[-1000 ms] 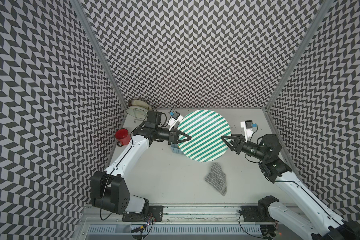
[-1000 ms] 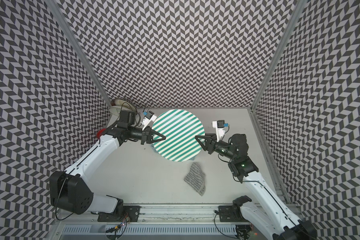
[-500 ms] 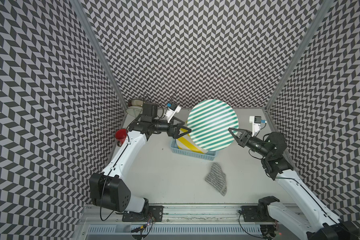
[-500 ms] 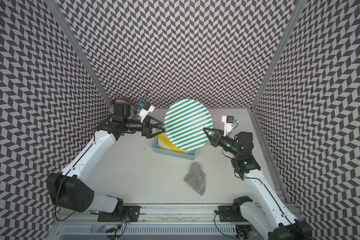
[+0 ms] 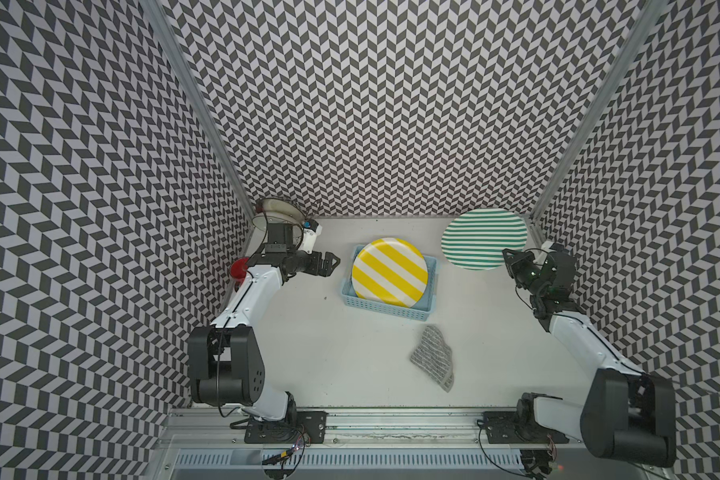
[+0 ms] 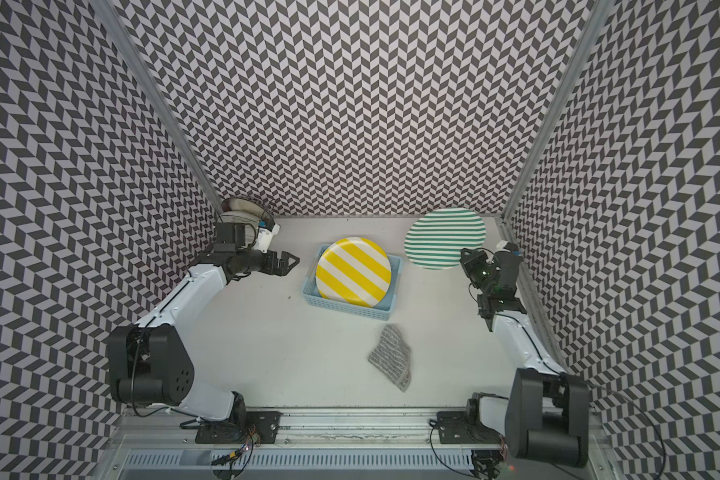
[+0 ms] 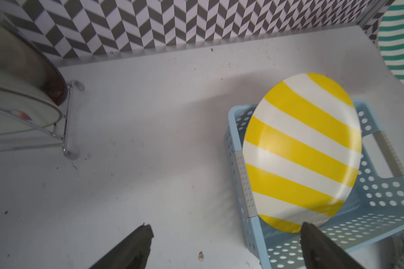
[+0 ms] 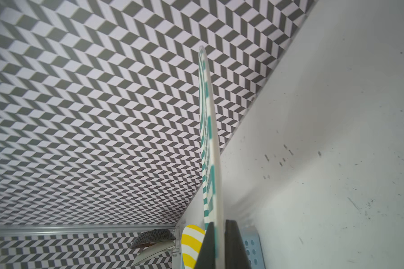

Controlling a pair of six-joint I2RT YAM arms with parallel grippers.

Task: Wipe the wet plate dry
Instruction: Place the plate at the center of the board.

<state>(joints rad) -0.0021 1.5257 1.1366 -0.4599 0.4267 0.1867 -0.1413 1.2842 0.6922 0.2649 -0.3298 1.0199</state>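
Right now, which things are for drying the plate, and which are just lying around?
For the job: green striped plate in the right gripper; grey cloth; open left gripper.
Just lying about: yellow striped plate, blue basket, red cup, dish rack.

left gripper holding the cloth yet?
No: the grey cloth lies loose on the table, apart from the left gripper, whose jaws stand open and empty.

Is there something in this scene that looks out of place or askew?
The yellow striped plate stands tilted in the blue basket, its top edge above the basket's wall. The grey cloth lies crumpled on the table, away from the green striped plate that the right gripper holds by its rim. Nothing looks spilled or broken.
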